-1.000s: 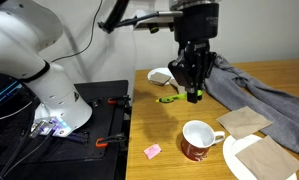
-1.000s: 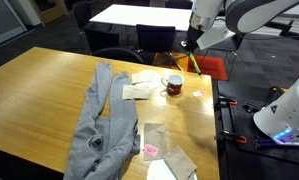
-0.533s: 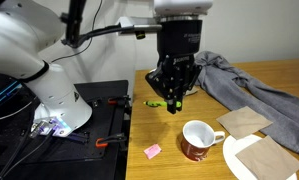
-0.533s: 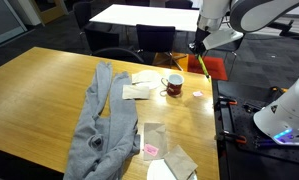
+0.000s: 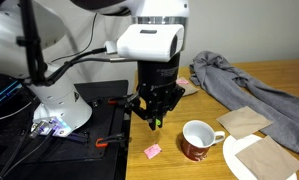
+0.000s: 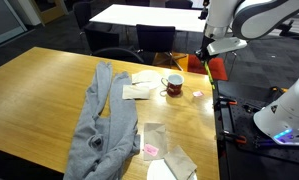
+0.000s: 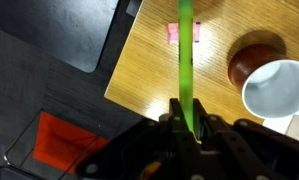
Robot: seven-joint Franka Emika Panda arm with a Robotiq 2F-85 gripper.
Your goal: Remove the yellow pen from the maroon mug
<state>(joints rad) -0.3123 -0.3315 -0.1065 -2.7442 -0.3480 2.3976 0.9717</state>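
**Pen out, needs a safe landing**

The claw pinches the yellow pen, hanging above the surface near its edge, beside the maroon mug. Lower onto bare wood, well inboard. The pink packet lies close by; the grey cloth and napkins sit farther off.

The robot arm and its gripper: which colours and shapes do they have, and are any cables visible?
The arm has glossy white, rounded links and a boxy white wrist housing. The gripper is black and angular. Thin black cables run along the arm.
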